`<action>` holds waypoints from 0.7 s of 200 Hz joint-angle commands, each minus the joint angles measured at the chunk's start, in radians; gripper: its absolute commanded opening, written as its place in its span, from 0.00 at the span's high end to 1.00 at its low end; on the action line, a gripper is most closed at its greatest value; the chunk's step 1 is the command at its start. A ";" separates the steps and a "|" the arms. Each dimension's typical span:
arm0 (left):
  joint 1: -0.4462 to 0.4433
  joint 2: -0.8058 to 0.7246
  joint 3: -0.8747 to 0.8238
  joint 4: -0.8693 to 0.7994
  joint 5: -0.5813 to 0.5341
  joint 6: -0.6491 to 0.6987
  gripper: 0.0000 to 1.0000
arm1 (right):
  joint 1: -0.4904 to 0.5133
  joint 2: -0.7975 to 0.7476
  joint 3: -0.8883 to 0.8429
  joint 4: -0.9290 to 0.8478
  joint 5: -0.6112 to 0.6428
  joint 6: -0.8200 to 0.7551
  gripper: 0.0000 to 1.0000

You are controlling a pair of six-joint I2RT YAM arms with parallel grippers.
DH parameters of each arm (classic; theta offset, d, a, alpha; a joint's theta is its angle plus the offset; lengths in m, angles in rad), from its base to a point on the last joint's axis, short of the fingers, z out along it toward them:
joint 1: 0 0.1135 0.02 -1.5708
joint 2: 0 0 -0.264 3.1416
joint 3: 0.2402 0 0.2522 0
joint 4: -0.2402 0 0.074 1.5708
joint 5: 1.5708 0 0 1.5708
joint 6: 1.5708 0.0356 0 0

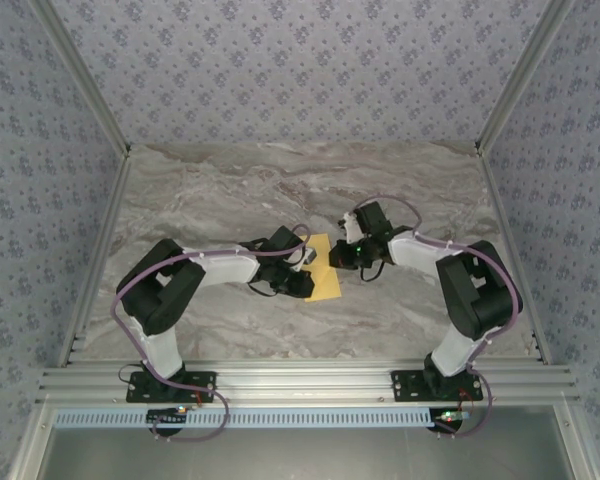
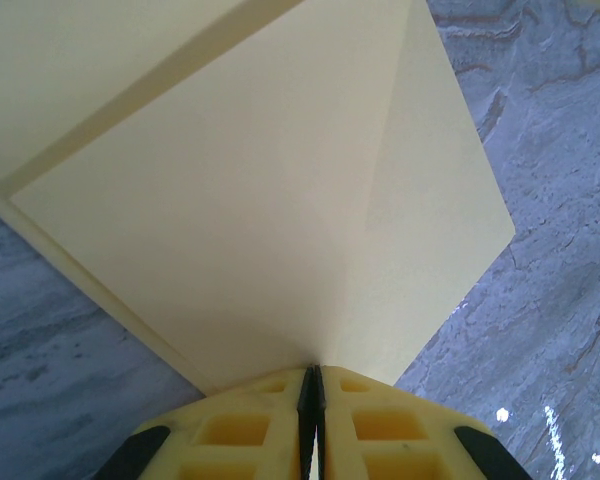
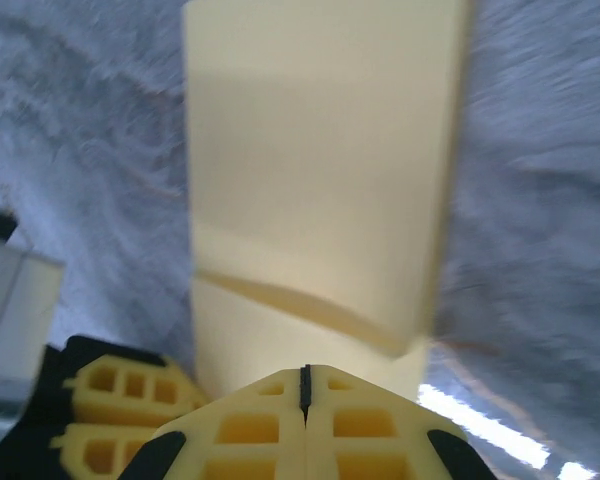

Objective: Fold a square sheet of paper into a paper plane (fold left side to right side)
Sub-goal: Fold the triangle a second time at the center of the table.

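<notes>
Since the left fingers (image 2: 290, 385) are pinched almost shut on a raised edge of the square sheet of paper (image 1: 322, 268), which lies partly folded on the marble-patterned worktop (image 1: 230, 190) between the two arms, the flap should travel low and level toward the right, with the edges lined up before any crease is pressed. The right fingers (image 3: 285, 385) are fully closed with nothing seen between them, tips at the sheet's edge, and look best used as a hold-down. They also sit where the flap must land, so they are the likeliest obstruction; the aluminium frame rails (image 1: 300, 380) and patterned walls (image 1: 280, 70) stand well apart.
</notes>
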 commanded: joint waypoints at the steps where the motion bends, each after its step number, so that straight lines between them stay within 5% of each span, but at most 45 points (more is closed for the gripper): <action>1: -0.013 0.021 -0.043 -0.100 -0.064 0.003 0.88 | 0.045 0.005 -0.028 0.036 -0.005 0.052 1.00; 140: 0.032 -0.095 0.008 0.006 0.103 -0.045 0.85 | 0.039 0.136 -0.010 -0.019 0.046 0.028 1.00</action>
